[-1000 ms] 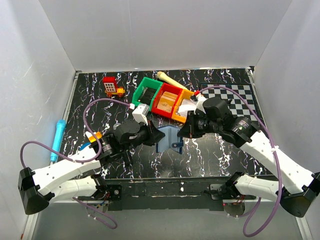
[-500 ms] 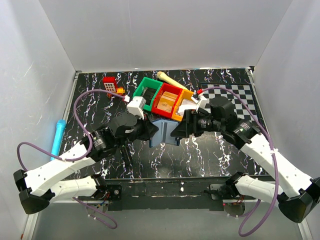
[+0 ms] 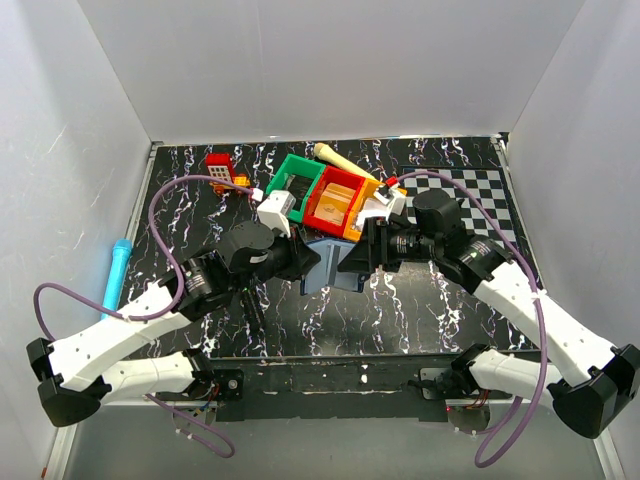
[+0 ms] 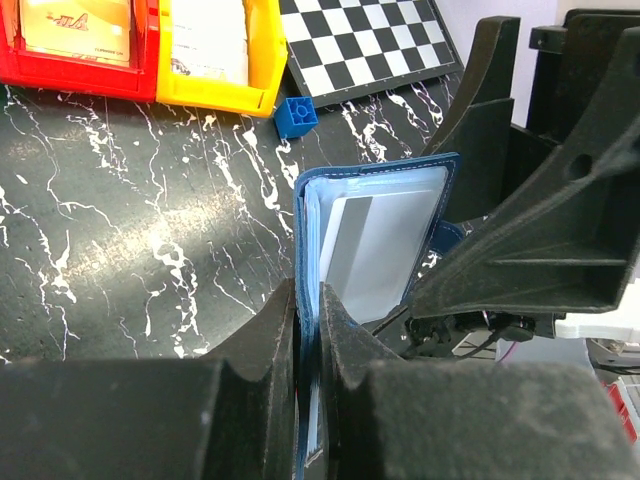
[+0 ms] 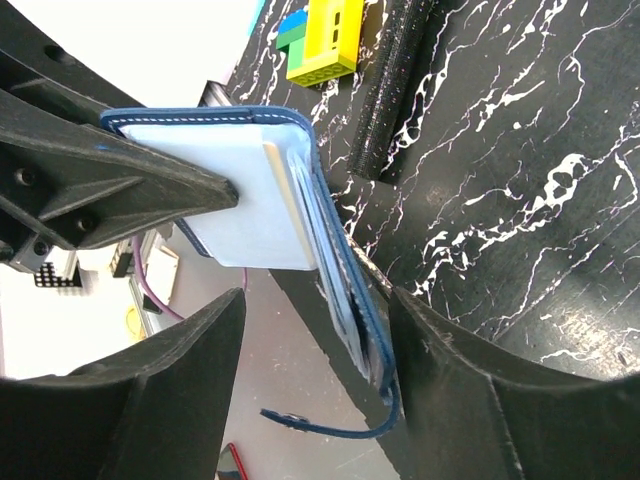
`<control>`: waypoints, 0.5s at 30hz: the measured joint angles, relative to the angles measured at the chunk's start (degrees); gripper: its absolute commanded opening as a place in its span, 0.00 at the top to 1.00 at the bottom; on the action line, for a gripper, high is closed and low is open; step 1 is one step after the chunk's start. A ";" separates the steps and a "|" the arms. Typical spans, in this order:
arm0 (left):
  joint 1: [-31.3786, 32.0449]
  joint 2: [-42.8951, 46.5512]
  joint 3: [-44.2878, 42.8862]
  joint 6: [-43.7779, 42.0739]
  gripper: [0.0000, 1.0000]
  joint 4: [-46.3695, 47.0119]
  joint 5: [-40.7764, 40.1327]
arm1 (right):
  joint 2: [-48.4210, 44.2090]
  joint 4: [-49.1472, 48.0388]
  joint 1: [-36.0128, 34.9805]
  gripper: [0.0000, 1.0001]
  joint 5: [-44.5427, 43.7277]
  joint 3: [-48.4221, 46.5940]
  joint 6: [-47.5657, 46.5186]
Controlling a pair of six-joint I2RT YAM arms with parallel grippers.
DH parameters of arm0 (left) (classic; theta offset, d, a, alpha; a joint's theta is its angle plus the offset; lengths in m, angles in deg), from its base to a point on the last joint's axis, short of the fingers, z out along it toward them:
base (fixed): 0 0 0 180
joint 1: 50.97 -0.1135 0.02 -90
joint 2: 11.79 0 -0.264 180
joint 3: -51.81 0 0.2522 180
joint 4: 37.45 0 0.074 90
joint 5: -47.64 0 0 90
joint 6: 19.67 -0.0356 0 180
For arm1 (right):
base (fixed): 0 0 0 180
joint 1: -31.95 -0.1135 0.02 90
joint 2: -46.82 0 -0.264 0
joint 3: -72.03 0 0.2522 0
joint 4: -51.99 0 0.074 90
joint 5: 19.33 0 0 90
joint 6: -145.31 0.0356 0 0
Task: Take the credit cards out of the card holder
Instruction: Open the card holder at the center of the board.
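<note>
card holder (image 4: 375,240) open, off worktop (image 4: 120,200) | left hand (image 4: 308,300) clenched on one flap | right hand (image 5: 315,310) released, straddling opposite flap

Top view looks down from above and behind; both wrist views closely face the holder (image 4: 375,240) from opposite sides.

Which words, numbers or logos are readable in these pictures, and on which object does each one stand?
No text can be read with certainty.
Tan card in the red bin: a red printed mark, too blurred to read.
White card in the yellow bin: small dark print, too small to read.
Card holder: no text shows on its pockets or the cards inside.
</note>
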 measured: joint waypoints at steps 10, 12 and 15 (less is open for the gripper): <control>-0.04 1.01 -0.04 0.35 1.00 0.11 0.33 | -2.21 -4.15 0.94 0.56 2.78 3.98 0.81; -0.26 1.46 0.09 0.59 1.00 0.37 0.42 | -3.19 -5.44 1.49 0.56 3.91 4.76 1.36; -0.74 2.34 0.63 1.03 1.00 1.05 0.81 | -4.46 -7.02 2.14 0.57 5.07 5.51 1.86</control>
